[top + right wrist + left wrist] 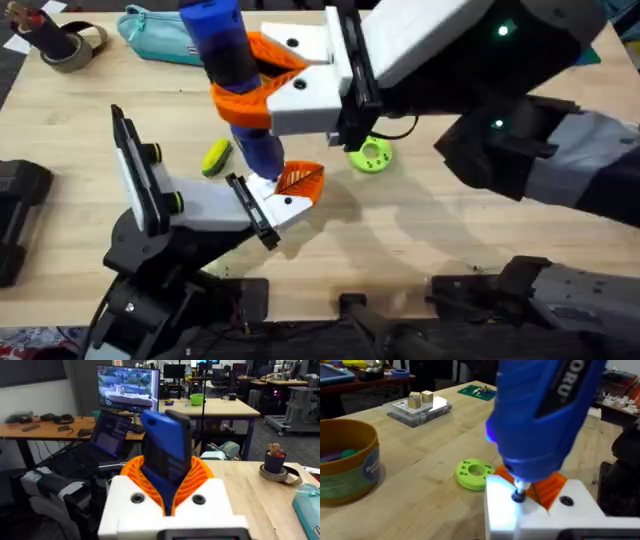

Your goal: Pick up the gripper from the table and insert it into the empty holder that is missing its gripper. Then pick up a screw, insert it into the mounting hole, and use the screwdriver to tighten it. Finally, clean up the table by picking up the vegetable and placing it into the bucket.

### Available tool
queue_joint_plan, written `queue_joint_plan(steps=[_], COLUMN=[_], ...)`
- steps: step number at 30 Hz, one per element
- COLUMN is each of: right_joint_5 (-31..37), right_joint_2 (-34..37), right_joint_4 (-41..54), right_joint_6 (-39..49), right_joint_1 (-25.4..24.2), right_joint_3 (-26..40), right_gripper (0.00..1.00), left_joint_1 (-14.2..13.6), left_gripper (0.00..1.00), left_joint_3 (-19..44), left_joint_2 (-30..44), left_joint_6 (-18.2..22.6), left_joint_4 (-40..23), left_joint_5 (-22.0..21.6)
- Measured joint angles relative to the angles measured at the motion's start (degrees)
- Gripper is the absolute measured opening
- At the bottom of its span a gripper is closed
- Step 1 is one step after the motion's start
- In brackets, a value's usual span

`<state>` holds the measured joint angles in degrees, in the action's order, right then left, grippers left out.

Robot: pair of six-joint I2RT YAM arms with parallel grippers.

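Screw-tightening: my right tool (262,85) clamps the screwdriver (232,75) upright at mid-handle.
Rigid, probably top-heavy; its tip meets the mounted gripper (540,510). My left tool's state: shut.

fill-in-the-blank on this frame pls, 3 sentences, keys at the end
1. The right gripper is shut on the ____.
2. The screwdriver tip points down at the white block of the gripper on the ____.
3. The vegetable lies on the ____, not in the bucket.

Missing words: screwdriver; holder; table
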<state>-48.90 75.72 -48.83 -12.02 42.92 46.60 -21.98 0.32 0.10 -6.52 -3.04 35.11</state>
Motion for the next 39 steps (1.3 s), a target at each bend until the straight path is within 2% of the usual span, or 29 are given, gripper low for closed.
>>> queue_joint_plan(steps=[39], right_joint_5=[2.6], right_joint_2=[0.0], right_joint_4=[1.22], right_joint_6=[-4.31], right_joint_1=[-0.32], right_joint_3=[-0.12], right_gripper=[0.046], left_joint_1=[0.0], left_gripper=[0.014], left_joint_3=[0.0], left_joint_2=[0.0], left_joint_6=[-0.22], left_joint_4=[-0.05], left_joint_5=[1.14])
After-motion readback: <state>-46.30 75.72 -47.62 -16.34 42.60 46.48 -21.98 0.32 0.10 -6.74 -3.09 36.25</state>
